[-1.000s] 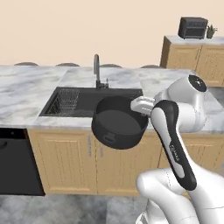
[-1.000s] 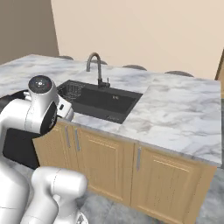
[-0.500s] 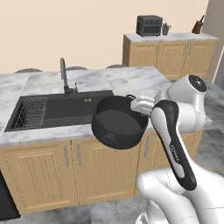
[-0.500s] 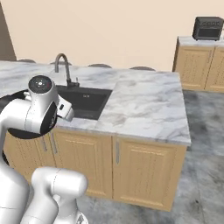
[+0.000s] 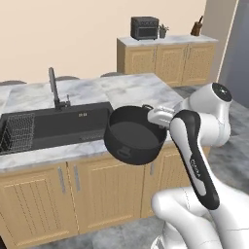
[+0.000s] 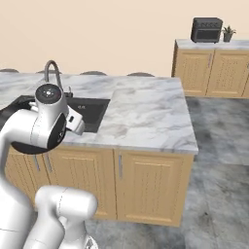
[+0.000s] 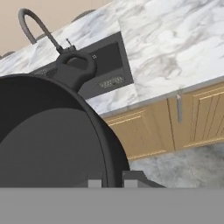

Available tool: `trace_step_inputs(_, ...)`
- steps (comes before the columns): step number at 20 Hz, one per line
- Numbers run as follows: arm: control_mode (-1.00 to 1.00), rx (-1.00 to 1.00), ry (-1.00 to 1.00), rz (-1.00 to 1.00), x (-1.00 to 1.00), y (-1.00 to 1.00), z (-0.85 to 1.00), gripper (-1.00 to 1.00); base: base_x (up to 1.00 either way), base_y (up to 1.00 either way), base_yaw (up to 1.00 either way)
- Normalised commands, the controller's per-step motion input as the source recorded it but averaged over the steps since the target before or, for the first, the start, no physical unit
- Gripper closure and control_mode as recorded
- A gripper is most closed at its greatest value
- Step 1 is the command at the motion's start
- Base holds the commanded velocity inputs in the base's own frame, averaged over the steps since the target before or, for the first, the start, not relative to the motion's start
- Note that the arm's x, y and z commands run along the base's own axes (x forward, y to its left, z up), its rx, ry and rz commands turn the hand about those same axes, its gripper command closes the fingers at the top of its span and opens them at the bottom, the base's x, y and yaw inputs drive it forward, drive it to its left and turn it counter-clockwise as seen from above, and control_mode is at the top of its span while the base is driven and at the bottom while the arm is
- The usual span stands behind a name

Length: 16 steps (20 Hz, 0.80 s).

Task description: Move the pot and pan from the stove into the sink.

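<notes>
A marble counter [image 5: 131, 90] tops light wood cabinets [image 5: 97, 185], with the black sink [image 5: 58, 124] set into its left part and a wire rack [image 5: 17, 133] at the basin's left end. A dark faucet [image 5: 52, 87] stands at the sink's far edge. On a separate far counter [image 5: 165, 40] sit a toaster oven [image 5: 144, 27] and a small plant [image 5: 163, 31].

no legible text; tiny marks on arm [image 5: 197, 163] & sink [image 5: 73, 121] unreadable.

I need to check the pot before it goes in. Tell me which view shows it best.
The left base view: the whole pot shows, tilted, with both loop handles, held in front of the cabinets beside the sink. The hand view gives a close part of its rim and one handle. The right base view has a dark sliver behind the arm.
</notes>
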Motion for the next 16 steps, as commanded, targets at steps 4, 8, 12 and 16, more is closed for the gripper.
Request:
trace_step_inputs(4,1.00,0.00,0.00,0.00,0.00,0.00,0.00,1.00,0.00,0.74,0.00)
trace_step_inputs(8,1.00,0.00,0.00,0.00,0.00,0.00,0.00,1.00,0.01,0.79,-0.01)
trace_step_inputs(12,1.00,0.00,0.00,0.00,0.00,0.00,0.00,1.00,0.02,0.20,-0.03)
trace_step_inputs(16,1.00,0.00,0.00,0.00,0.00,0.00,0.00,1.00,0.25,0.02,-0.01)
